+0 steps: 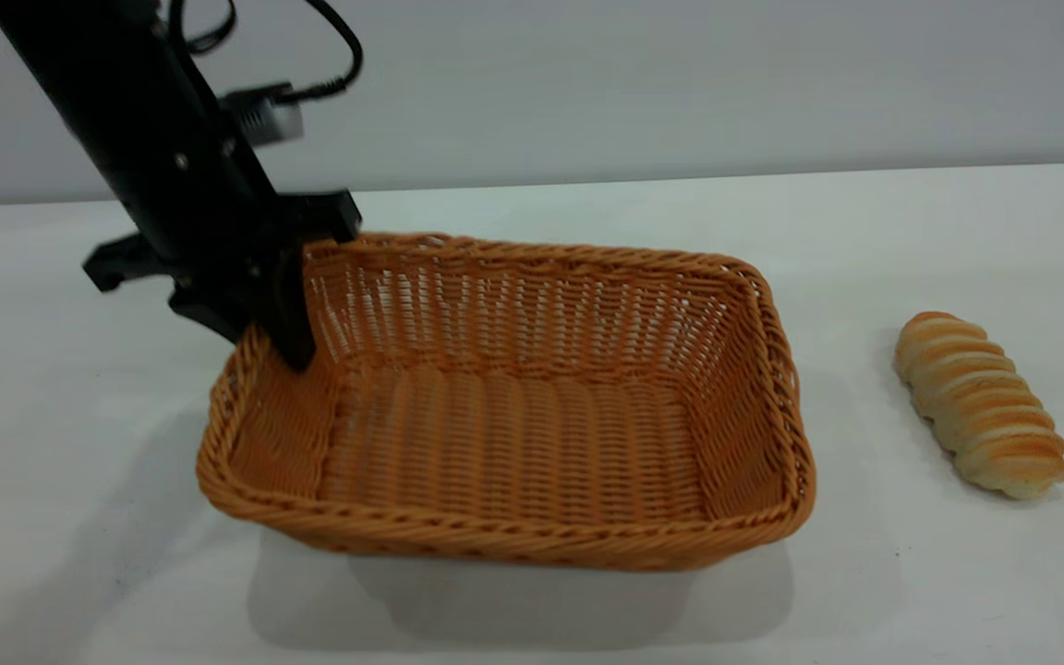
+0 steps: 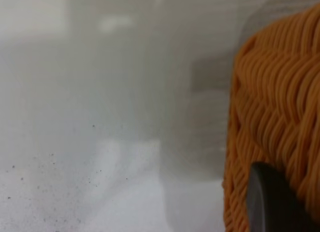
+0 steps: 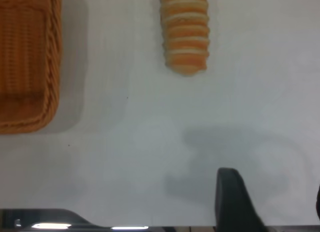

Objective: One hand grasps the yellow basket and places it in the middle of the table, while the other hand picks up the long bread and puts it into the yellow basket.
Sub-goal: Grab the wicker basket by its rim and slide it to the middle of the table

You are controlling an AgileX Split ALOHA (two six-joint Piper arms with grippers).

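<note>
The yellow basket (image 1: 495, 540) stands left of the table's middle, with a broad shadow under its near edge. My left gripper (image 1: 278, 356) is shut on the basket's far-left rim, one finger inside the wall and the other hidden outside. In the left wrist view the woven rim (image 2: 275, 102) fills one side, with one black finger (image 2: 270, 202) against it. The long bread (image 1: 980, 406) lies on the table to the right of the basket, apart from it. My right gripper (image 3: 272, 202) is open and empty above bare table, short of the bread (image 3: 185, 32) and beside the basket's corner (image 3: 52, 67).
The white table (image 1: 864, 231) runs back to a plain grey wall. There is bare tabletop between basket and bread, in front of the basket and to its left. A dark edge (image 3: 50, 219) shows along one border of the right wrist view.
</note>
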